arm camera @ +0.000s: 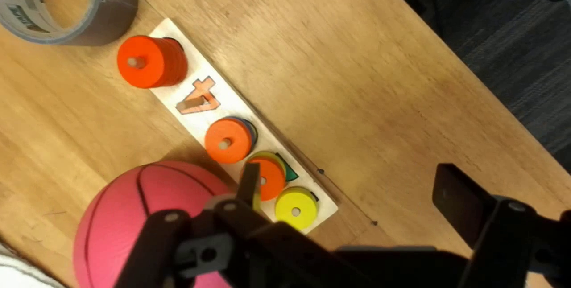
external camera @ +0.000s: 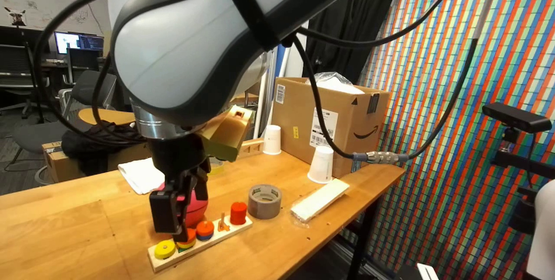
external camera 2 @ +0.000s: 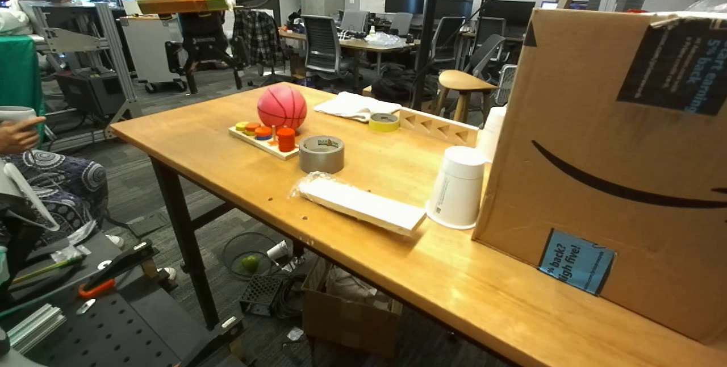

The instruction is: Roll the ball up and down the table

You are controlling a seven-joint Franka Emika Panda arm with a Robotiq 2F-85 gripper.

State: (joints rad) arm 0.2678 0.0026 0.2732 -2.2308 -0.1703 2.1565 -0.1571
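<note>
Light-brown wooden table [external camera 2: 193, 125]: one pink, black-seamed ball [external camera 2: 282, 107], at rest beside pale wooden peg board [arm camera: 227, 105]; one black two-fingered gripper [arm camera: 349, 186], spread wide, empty; rolling: apparently not yet begun, all outstanding.

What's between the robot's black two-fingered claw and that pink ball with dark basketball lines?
Only air: in an exterior view, the open claw hangs apart from the ball, nothing filling the gap.

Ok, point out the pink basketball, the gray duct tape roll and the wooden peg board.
Pink basketball [external camera 2: 282, 107]: in an exterior view, middle of its side.
Gray duct tape roll [external camera 2: 321, 159]: in an exterior view, outer wall.
Wooden peg board [arm camera: 229, 106]: in the wrist view, bare top face.
</note>
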